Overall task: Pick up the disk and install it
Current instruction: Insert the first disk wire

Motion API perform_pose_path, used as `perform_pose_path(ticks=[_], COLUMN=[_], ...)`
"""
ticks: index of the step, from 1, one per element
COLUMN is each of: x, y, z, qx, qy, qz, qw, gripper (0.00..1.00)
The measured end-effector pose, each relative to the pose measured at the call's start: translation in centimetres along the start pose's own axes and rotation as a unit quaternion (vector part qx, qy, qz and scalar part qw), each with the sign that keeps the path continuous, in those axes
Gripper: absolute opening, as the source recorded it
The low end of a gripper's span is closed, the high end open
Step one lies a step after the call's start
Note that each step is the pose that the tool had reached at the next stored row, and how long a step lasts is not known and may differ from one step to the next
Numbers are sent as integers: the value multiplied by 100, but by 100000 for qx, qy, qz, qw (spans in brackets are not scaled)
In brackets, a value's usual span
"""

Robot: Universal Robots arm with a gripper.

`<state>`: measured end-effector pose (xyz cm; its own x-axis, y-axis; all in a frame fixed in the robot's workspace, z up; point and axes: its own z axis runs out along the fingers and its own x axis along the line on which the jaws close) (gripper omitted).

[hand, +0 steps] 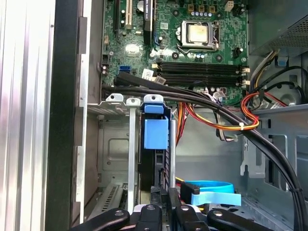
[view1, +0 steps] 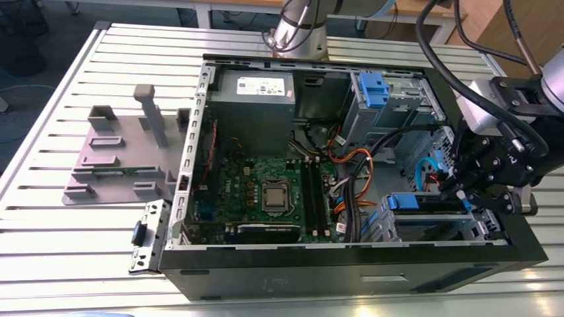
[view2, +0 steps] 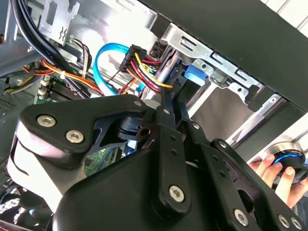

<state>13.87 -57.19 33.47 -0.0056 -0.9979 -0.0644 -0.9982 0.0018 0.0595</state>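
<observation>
The disk (view1: 427, 203) stands on edge in the metal drive cage (view1: 440, 232) at the near corner of the open computer case, on the exterior view's right, with its blue bracket showing along the upper edge. In the first wrist view the disk's blue bracket tab (hand: 156, 132) sits between the cage rails, with the dark drive body below it. My gripper (view1: 460, 191) hangs at the disk's end. Its black fingers (hand: 175, 211) are shut at that end. In the second wrist view the gripper (view2: 171, 98) narrows toward the disk (view2: 195, 74).
Bundled black, orange and red cables (hand: 216, 120) cross just beside the cage. The motherboard (view1: 273, 191) fills the case's middle, and a second blue bracket (view1: 374, 89) sits at the far bay. A grey fixture (view1: 123, 152) stands outside the case. A hand (view2: 276, 168) rests on a blue-ringed knob.
</observation>
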Motion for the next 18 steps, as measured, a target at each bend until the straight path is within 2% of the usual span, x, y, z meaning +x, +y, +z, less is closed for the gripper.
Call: perform_pose_path(ticks=[12,18], x=[3,4], y=[8,7], z=[51,56], qx=[0,0], qy=[-5,-4], qz=[0,2], qw=[100000,100000], gripper=[18,18])
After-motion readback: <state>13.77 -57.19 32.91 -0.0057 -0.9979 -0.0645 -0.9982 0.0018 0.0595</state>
